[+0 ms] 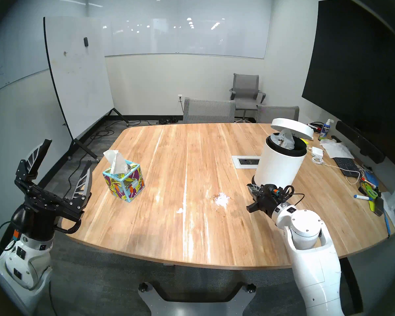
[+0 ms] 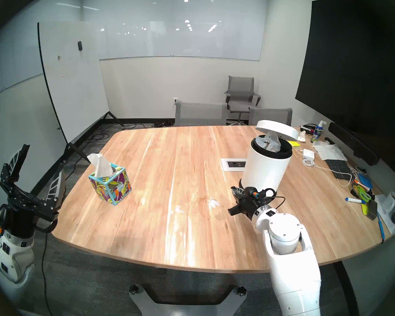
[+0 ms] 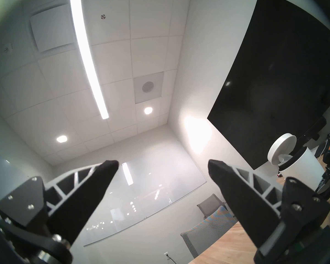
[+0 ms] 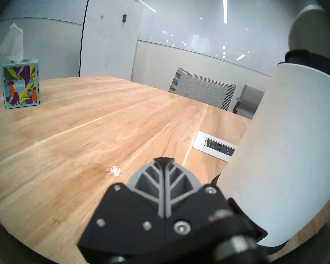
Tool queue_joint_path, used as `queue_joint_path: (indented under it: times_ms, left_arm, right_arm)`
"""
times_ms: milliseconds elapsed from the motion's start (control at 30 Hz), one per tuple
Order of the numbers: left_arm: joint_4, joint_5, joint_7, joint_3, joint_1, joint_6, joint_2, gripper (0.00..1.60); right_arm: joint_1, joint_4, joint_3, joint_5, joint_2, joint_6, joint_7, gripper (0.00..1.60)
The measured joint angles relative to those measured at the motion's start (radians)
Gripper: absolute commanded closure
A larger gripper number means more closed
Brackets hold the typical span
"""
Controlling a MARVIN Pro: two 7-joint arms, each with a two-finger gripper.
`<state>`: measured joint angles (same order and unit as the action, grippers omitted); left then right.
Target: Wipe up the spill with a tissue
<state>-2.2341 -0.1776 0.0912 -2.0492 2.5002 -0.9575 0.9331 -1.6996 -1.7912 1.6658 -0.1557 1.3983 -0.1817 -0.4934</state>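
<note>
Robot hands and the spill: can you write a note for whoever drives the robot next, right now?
Left hand: open, empty, raised off the table's left edge.
Right hand: shut, empty, low beside the base of the white bin.
Things: tissue box on the table's left part, one tissue sticking up. The bin's lid is up, with a crumpled, stained tissue inside.
Done: apparently one wipe, with that tissue binned.
Left: a glossy pale blot of the spill shows near the table's middle; it probably needs a fresh tissue.
</note>
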Motion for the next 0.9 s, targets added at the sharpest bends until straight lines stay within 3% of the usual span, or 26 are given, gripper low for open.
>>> queue_joint_path:
  times_ms: [633,667,900]
  left_arm:
    - [0.0,-0.076,-0.12,-0.009,-0.034,0.0,0.045,0.0]
    - [0.0,-0.081,-0.128,-0.009,-0.036,0.0,0.048,0.0]
    - [0.0,-0.114,-0.182,-0.012,-0.05,0.0,0.069,0.0]
  right_arm:
    - [-0.035,-0.058,0.02,0.005,0.013,-0.016,0.011,1.6]
    - [-0.035,-0.058,0.023,0.006,0.011,-0.016,0.009,1.21]
    - [-0.026,-0.056,0.043,0.021,-0.006,-0.027,-0.025,1.21]
